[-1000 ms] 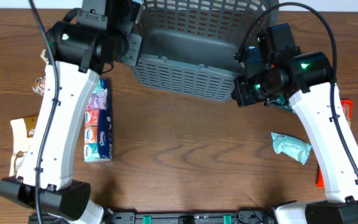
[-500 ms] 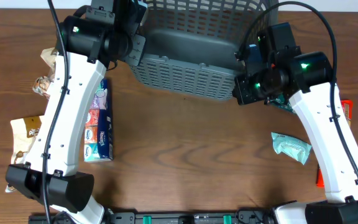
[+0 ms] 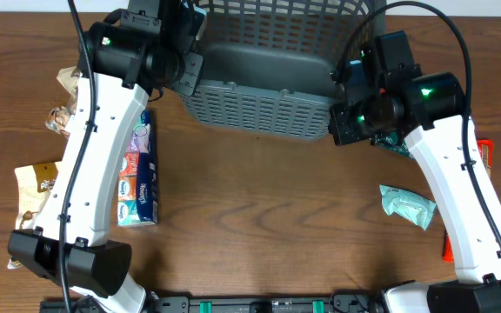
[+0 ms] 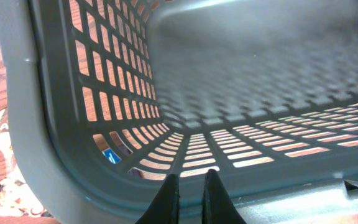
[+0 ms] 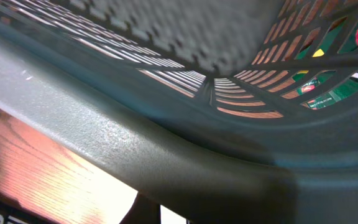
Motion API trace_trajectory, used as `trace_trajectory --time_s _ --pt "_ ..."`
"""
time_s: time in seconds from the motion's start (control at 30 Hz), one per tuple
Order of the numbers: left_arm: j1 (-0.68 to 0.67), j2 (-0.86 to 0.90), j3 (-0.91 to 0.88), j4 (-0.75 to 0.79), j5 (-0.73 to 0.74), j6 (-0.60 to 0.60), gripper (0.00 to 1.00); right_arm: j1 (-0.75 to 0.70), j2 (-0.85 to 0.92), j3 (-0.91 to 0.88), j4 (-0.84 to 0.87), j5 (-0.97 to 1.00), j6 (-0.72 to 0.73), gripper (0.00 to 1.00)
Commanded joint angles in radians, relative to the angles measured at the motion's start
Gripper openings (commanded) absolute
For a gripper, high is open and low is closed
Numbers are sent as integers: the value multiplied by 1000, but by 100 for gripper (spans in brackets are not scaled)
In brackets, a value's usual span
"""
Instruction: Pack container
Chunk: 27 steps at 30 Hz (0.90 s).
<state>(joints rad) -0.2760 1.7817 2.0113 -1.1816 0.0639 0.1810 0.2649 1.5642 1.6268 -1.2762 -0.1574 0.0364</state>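
Observation:
The container (image 3: pixel 268 109), a large dark grey lattice basket, sits tilted at the far middle of the table, its inside and near wall showing. My left gripper (image 3: pixel 190 74) is at its left corner. In the left wrist view my fingers (image 4: pixel 191 180) are nearly together, pinching the basket's rim (image 4: pixel 55 168). My right gripper (image 3: pixel 342 126) is at the basket's right near corner. In the right wrist view the thick rim (image 5: pixel 166 155) fills the frame, and only one finger (image 5: pixel 148 211) shows under it. The basket looks empty.
A long tissue pack (image 3: pixel 137 174) lies by the left arm. Snack bags (image 3: pixel 33 196) lie at the left edge. A teal packet (image 3: pixel 405 206) lies at the right, a green packet (image 3: pixel 397 143) under the right arm, and red items (image 3: pixel 485 156) at the right edge.
My left arm has lowered its gripper slightly at the basket's left corner. The basket has shifted slightly. The right arm has barely moved.

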Motion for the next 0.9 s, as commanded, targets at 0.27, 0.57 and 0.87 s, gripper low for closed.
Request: trace_trajectory --time_s 0.27,0.57,0.87 --pt "-6 16 -24 -96 -1 8 5 1 5 -3 17 39 -7 1" --pt "-9 16 -24 -132 0 2 5 -7 5 -3 43 57 -7 1" --pt "-16 16 -24 -131 -1 2 5 -19 5 -3 53 56 -7 1"
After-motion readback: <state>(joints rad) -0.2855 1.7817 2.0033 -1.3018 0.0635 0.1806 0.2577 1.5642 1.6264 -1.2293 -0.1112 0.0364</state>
